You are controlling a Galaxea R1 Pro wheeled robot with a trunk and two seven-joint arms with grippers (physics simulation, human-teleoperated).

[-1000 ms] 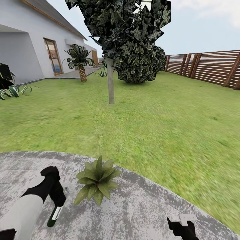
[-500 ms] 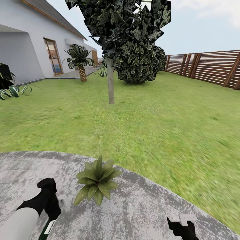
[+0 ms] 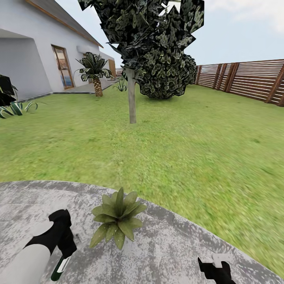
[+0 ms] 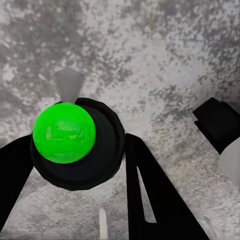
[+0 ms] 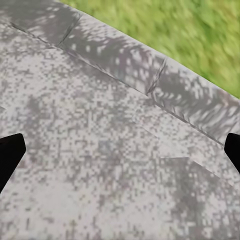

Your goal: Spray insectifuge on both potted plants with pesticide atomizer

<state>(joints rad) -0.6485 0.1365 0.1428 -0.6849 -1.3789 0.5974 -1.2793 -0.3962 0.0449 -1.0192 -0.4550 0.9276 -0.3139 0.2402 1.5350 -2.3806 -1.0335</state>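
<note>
One potted plant (image 3: 118,217), a low rosette of olive-green leaves, stands on the grey stone paving (image 3: 169,252) near its edge with the lawn. My left gripper (image 3: 65,252) hangs just left of it, shut on the pesticide atomizer (image 3: 60,269), whose dark-green body and white label point down toward the paving. In the left wrist view the atomizer (image 4: 64,132) appears end-on as a bright green disc in a black ring between the black fingers (image 4: 150,190), with the left gripper (image 4: 75,165) closed around it. My right gripper (image 3: 215,265) sits low at the right, open over bare paving (image 5: 120,150).
The lawn (image 3: 189,150) stretches ahead to a thin tree trunk (image 3: 131,96) and a big dark bush (image 3: 167,75). A brown slat fence (image 3: 252,79) runs along the right. A white house (image 3: 27,59) and a palm (image 3: 94,75) stand at the left.
My left arm with the atomizer dropped lower and back, then rose slightly and shifted right. The view has shifted a little. The right gripper has not moved.
</note>
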